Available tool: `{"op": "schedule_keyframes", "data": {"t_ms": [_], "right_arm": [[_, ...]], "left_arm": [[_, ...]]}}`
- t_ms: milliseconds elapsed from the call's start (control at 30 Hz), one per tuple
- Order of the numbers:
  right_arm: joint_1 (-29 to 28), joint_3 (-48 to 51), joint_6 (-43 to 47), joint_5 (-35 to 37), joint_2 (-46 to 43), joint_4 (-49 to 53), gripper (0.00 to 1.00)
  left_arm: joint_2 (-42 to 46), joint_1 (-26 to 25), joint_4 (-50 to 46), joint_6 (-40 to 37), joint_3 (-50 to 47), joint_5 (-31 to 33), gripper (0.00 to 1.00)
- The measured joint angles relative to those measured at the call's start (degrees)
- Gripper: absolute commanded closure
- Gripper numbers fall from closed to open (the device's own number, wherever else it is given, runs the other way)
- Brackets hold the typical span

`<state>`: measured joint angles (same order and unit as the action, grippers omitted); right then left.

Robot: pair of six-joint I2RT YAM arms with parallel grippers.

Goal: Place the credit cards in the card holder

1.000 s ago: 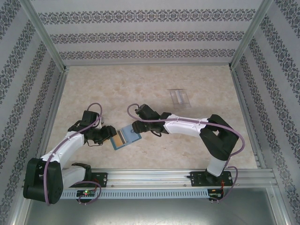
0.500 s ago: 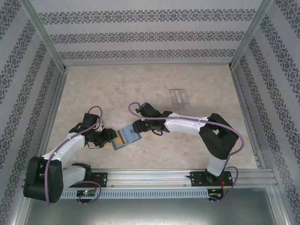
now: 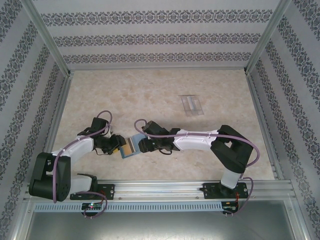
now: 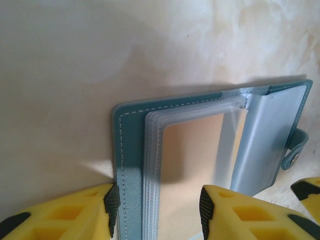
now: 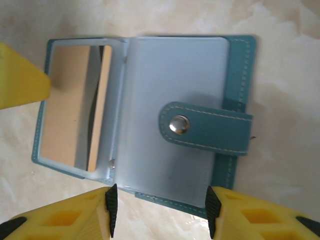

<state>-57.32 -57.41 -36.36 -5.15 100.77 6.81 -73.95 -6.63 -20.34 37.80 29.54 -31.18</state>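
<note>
The left jaws stand open, their two yellow fingers (image 4: 60, 220) set apart over the near end of the left leaf of the card holder (image 4: 127, 150). The black pad of one touches the teal outer edge, the other lies over the stack of clear sleeves (image 4: 152, 165), and nothing is clamped between them. The right jaws are spread wide too, with their fingers (image 5: 260, 217) set over the lower edge of the right leaf, holding nothing. Seen from the right wrist, the holder lies flat and fully opened. Its left leaf shows a tan face (image 5: 65, 100) under a clear sleeve, with a dark strip along the inner side; what that strip is I cannot tell. Its right leaf is a pale bluish sleeve, crossed from the outer edge by a teal strap (image 5: 220, 130) that ends in a metal snap (image 5: 179, 125) near the middle. A yellow finger of the left arm pokes in at the left edge of that view, just beside the tan leaf. From above, the holder rests on the pale marbled surface (image 3: 150, 90) near its near edge, left of the middle. The left arm (image 3: 75, 150) reaches in from the left and the right arm (image 3: 200, 137) stretches across from its base on the right, their wrists meeting at the holder. A clear plastic stand (image 3: 191, 104) lies well apart, farther back and to the right.
</note>
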Motion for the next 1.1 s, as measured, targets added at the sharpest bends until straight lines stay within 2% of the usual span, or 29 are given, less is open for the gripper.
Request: {"op": "schedule_keyframes", "data": {"t_ms": [133,267,1100], "right_arm": [[-0.24,-0.07,-0.76,-0.13,0.07,-0.66,0.50],[-0.35,-0.24,-1.53,0.07,0.59,-0.85,0.42],[-1.73,-2.03,-3.85,-1.05,5.44,-4.11,0.44]], "left_arm": [[-1.31,0.00,0.72,-0.02,0.85,-0.13,0.50],[-1.86,0.00,1.60,0.00,0.87,-0.39,0.51],[-2.29,0.00,1.75,0.00,0.94,-0.70,0.50]]}}
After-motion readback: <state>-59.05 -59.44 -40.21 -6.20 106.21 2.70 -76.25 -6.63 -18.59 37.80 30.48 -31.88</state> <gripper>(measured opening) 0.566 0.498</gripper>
